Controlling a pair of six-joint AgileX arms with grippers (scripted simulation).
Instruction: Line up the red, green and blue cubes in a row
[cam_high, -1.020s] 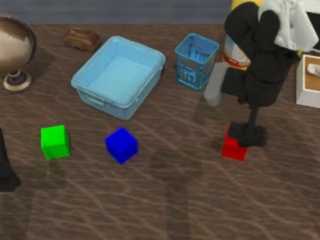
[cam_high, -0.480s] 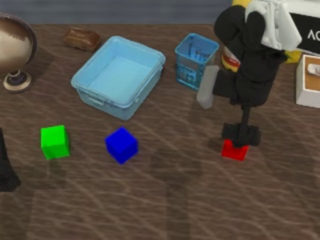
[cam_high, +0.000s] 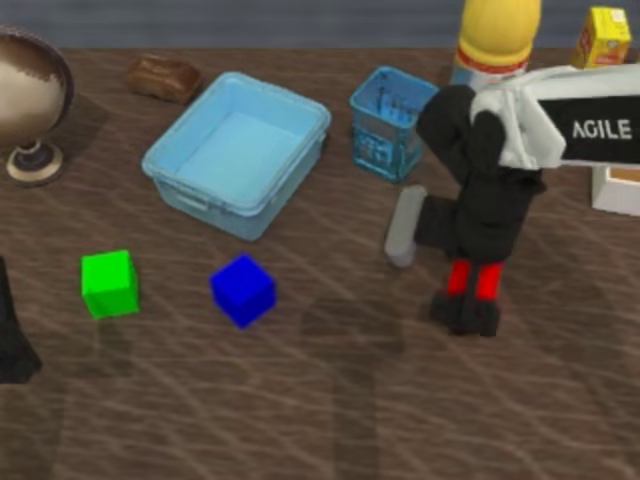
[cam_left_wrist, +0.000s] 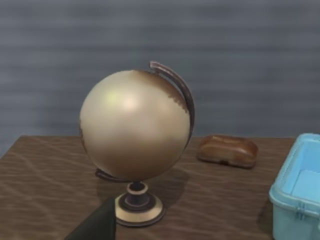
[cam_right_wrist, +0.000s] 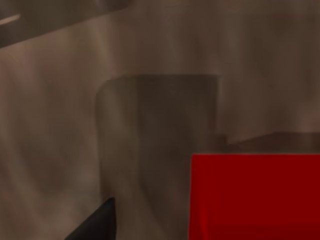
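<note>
Toward the right edge of the wood-grain worktop (cam_high: 330, 420), the right gripper (cam_high: 466, 312) has its dark fingers open at the smooth red cube (cam_high: 473, 280), which rests on the surface. Green cube (cam_high: 109, 283) and blue cube (cam_high: 242, 290) sit apart near the left front, before the pale blue rectangular plastic tub (cam_high: 170, 160). At the left front edge the left gripper (cam_high: 12, 345) is parked; I cannot tell its state.
</note>
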